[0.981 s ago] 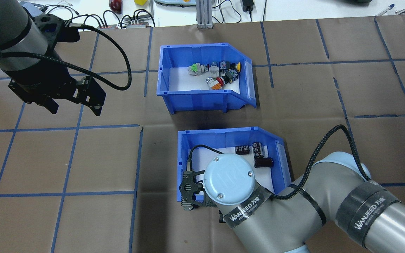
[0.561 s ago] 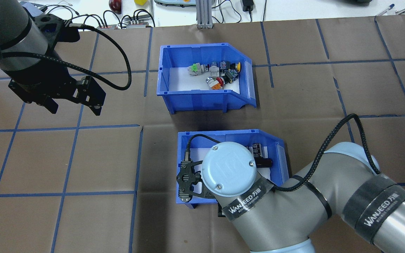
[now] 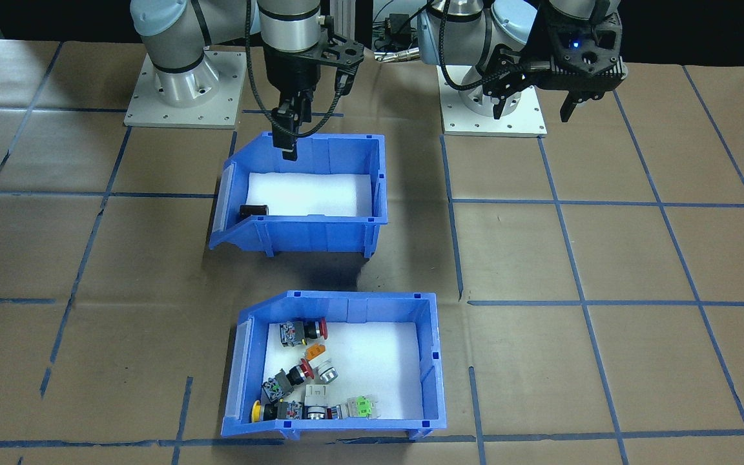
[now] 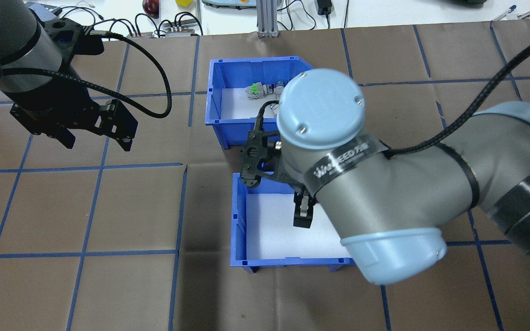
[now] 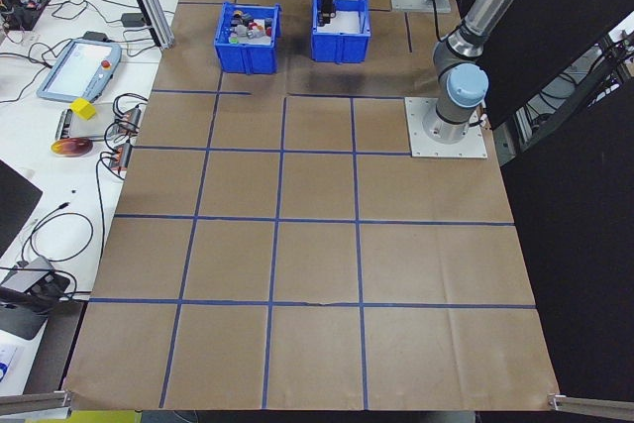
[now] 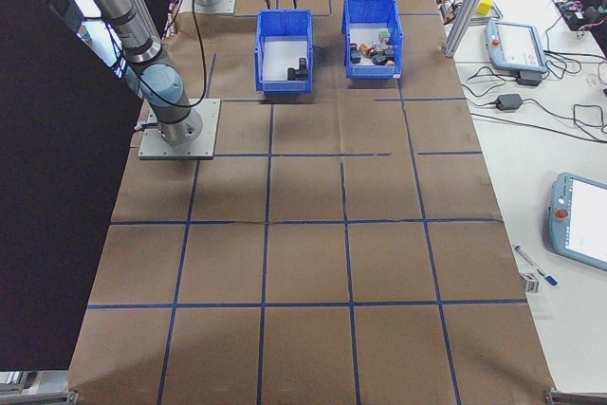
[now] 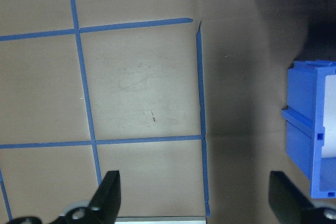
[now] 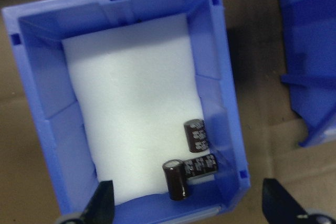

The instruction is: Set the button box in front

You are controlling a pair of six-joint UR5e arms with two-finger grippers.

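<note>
Brown taped table [image 3: 604, 258] holds the button box [image 3: 433, 361] and capacitor bin [image 3: 378, 187]; both arms' jaws spread, empty.

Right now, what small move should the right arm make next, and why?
Probably carry the right gripper across to the robot-side wall of the blue plastic bin of coloured push buttons. The gripper hangs open and empty above the blue bin of dark capacitors, and the button bin sits untouched, farther from the robot.
</note>
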